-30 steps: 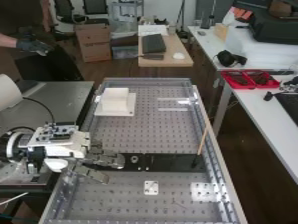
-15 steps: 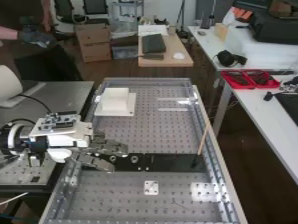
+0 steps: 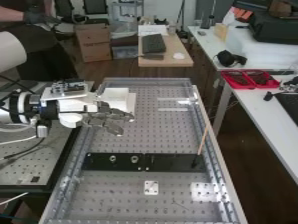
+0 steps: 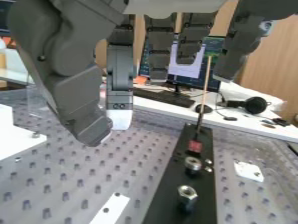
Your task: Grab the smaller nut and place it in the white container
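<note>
Nuts on black plate; hand near white container, fingers loosely extended.

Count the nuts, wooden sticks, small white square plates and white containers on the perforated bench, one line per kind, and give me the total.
Nuts, on the black strip: 2
Wooden stick: 1
Small white square plate: 1
White container, partly behind the hand: 1
Total: 5

Nuts on strip; container behind (leftward).
</note>
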